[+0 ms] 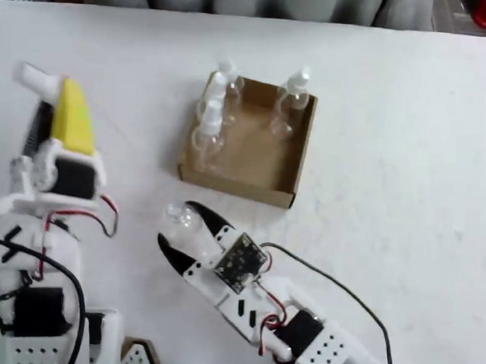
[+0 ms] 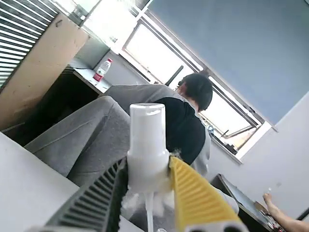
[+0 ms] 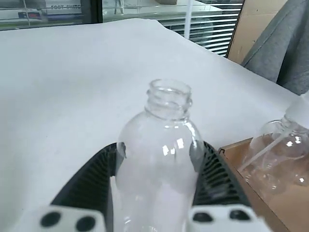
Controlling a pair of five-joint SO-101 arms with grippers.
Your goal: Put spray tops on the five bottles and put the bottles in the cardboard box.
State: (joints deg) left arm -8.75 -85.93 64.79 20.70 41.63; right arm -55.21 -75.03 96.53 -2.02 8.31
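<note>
Two robot arms at a white table [image 1: 412,118], each gripping one part.
The left gripper [image 2: 148,169] clamps a white spray top [image 2: 147,135] at 9 o'clock from the cardboard box [image 1: 234,186]. The right gripper [image 3: 157,154] grasps an uncapped clear bottle [image 3: 169,99] at the box's 7 o'clock. Capped bottles [image 1: 291,102] stand inside the box.

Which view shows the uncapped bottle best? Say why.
Right wrist view: the uncapped bottle sits close up in the right gripper, open neck plain. The high view shows it from above, near the cardboard box.
</note>
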